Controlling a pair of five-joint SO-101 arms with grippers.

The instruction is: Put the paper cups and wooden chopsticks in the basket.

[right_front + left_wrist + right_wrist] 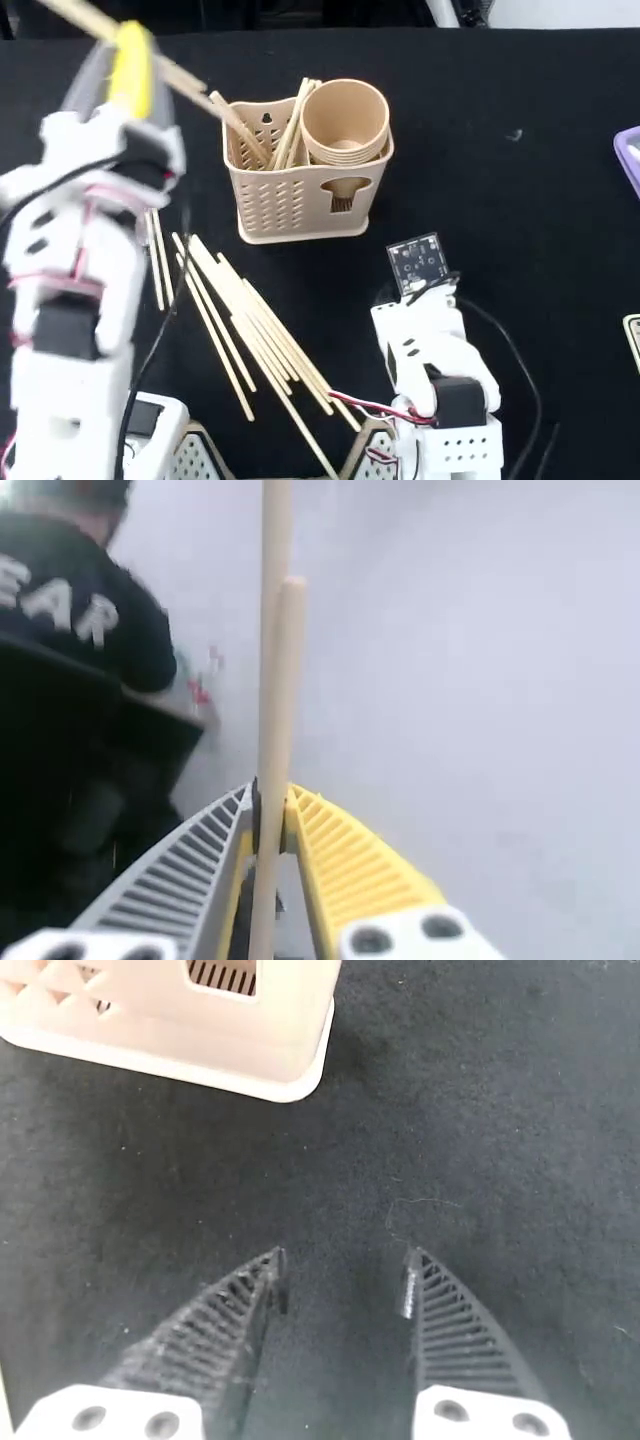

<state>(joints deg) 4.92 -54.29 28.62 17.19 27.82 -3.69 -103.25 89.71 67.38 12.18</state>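
Basket (pixel 290 205): set on the table (pixel 520 260), behind both arm bases.
Paper cups (pixel 345 120): nested in its right compartment (chopsticks (pixel 292 128) stood in the left).
Loose chopsticks (pixel 262 330): spread before the basket, leftward.

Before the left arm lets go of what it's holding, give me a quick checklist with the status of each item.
1. Left fingers shut on the held chopsticks: ok, two sticks clamped.
2. Held tips inside the basket: cannot tell; they end near its left rim.
3. Paper cups in the basket: ok, stacked in its right side.
4. All sticks collected: not ok; many loose chopsticks lie on the table.
5. Right fingers out of the way: ok, open, empty, apart from the basket.
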